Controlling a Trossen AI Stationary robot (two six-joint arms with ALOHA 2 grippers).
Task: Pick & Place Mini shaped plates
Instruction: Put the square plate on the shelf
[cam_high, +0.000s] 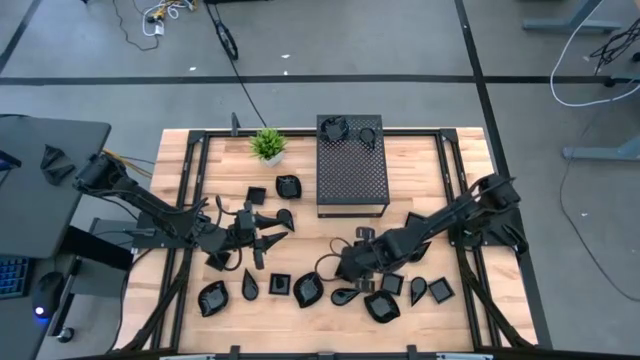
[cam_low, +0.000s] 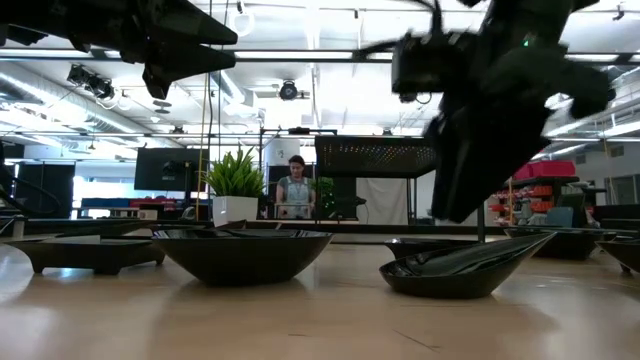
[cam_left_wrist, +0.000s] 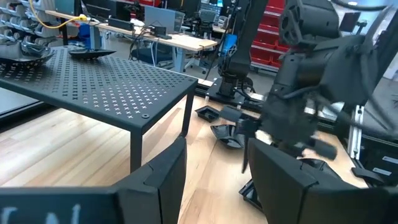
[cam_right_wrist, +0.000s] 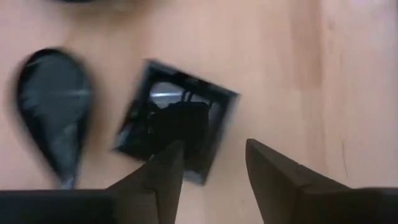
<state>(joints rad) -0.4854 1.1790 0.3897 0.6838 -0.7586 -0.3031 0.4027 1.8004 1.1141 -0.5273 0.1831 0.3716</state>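
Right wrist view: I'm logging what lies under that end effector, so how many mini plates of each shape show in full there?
Square plate: 1
Teardrop plate: 1
Total: 2

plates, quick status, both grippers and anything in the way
Right gripper open above square plate. Left gripper open, empty. Teardrop plate beside it, apart.

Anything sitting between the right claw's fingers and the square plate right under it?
Nothing. In the right wrist view the right claw hangs open over the square plate, one finger overlapping its edge. A teardrop plate lies off to one side.
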